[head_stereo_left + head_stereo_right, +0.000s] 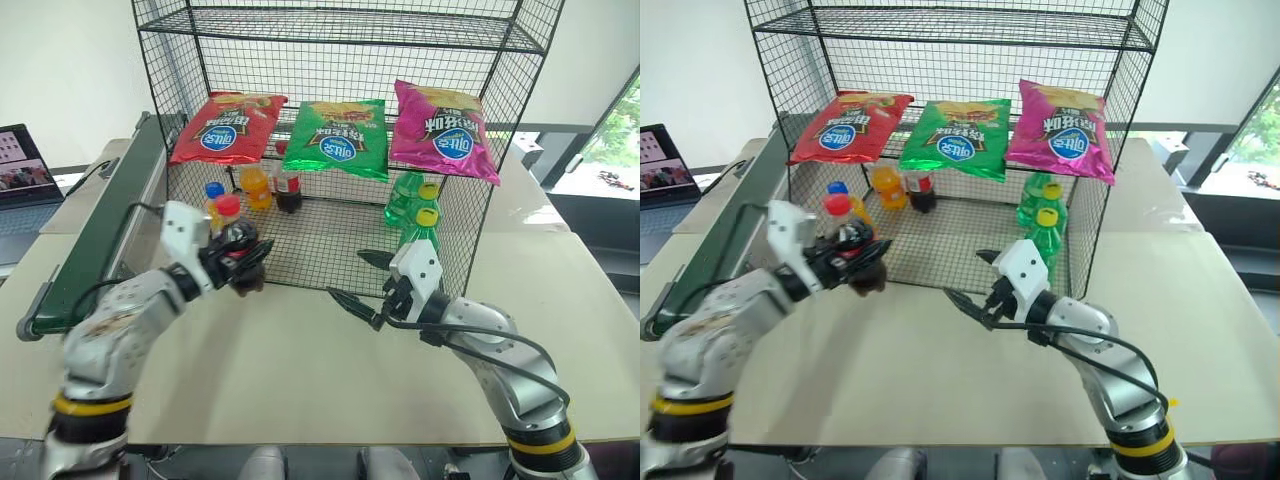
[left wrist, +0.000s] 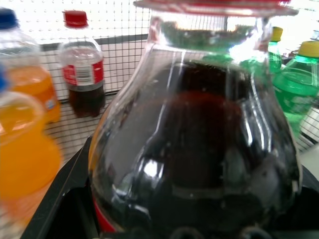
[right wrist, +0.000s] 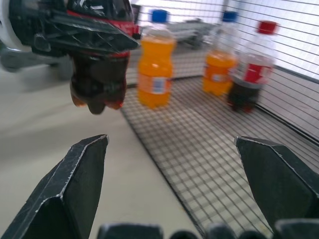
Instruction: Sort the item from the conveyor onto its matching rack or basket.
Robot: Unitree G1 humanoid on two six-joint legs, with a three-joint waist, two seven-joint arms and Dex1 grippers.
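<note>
You have the tall black wire-mesh shelving cage [image 1: 340,150] standing on the table beside the long dark green conveyor belt [image 1: 105,225], with an orange-drink bottle [image 3: 155,64] and another cola bottle [image 3: 250,74] on its bottom tier. Just in front of that cage's lower front edge, toward its conveyor side, your left gripper [image 1: 240,256] is clamped around the small dark cola bottle with the red label [image 1: 243,262], whose lobed base hangs below the closed jaws, clear of the table. Your right gripper [image 1: 358,278] sits near the cage's front too, its two black fingers [image 3: 75,184] spread wide apart, empty, facing the held bottle.
</note>
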